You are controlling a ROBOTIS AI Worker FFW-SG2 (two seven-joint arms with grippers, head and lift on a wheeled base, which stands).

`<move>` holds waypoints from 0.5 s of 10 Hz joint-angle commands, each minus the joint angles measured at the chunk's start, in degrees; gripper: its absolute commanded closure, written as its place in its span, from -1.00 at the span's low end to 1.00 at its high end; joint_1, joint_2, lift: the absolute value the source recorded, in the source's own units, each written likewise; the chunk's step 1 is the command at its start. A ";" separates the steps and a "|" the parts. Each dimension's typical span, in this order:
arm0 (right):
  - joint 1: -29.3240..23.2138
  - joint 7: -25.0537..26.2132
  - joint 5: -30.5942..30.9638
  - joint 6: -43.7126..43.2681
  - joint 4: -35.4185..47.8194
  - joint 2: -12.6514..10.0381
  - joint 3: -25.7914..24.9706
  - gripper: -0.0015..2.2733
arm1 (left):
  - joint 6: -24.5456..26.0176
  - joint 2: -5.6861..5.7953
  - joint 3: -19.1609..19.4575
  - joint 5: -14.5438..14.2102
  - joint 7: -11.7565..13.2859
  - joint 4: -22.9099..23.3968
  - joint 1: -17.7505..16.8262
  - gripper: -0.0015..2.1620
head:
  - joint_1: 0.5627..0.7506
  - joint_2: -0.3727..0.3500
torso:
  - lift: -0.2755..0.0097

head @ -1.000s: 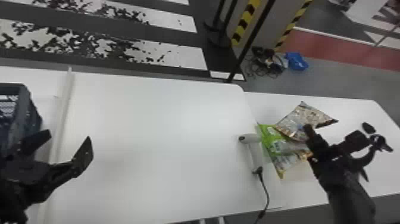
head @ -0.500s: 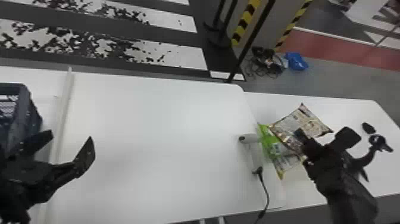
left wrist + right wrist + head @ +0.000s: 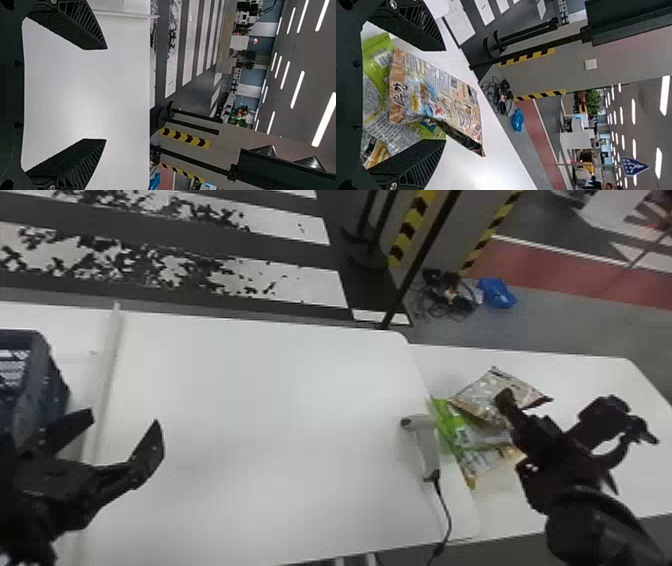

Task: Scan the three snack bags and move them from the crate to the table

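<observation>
Snack bags lie piled on the right-hand table: a brown-and-silver bag (image 3: 492, 392) rests on a green bag (image 3: 452, 425), with a yellowish bag (image 3: 482, 462) at the pile's near side. My right gripper (image 3: 545, 410) is over the pile's right part. In the right wrist view the right gripper (image 3: 445, 95) stands open, the brown bag (image 3: 437, 97) between and beyond its fingers, gripped by neither. My left gripper (image 3: 122, 425) is over the left part of the white table, beside the crate (image 3: 42, 385); in the left wrist view the left gripper (image 3: 106, 94) is open and holds nothing.
A white handheld scanner (image 3: 426, 445) lies at the right edge of the main table (image 3: 260, 430), its cable (image 3: 447, 510) running off the near edge. A raised strip (image 3: 105, 380) crosses the table's left side. A black pole (image 3: 420, 260) stands behind.
The right gripper first shifted back and left, then drew away from the brown bag, which now lies turned on the pile. The left arm has kept still.
</observation>
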State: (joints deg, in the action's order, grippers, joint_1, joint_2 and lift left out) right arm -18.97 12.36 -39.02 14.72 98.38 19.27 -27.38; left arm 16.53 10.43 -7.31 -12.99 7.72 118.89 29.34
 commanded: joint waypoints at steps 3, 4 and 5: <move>-9.68 -5.94 6.94 -1.75 17.46 -6.26 10.16 -0.95 | -4.79 -0.15 -0.60 -0.02 -2.27 -2.88 -0.16 -0.97 | 0.41 -0.94 | 0.50; -11.09 -5.94 13.71 -8.43 19.04 -6.70 17.28 -0.95 | -5.67 -0.24 0.28 0.07 -2.71 -4.28 -0.07 -0.97 | 0.41 -0.94 | 0.50; -11.26 -5.94 18.28 -11.07 19.66 -7.32 23.08 -0.95 | -7.26 -0.24 1.42 0.16 -2.71 -4.28 1.34 -0.97 | 0.41 -0.84 | 0.50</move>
State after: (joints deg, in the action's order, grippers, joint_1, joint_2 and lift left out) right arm -29.93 6.41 -23.78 5.75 117.43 12.43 -8.03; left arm 10.34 10.19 -6.64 -12.88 4.96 114.81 29.90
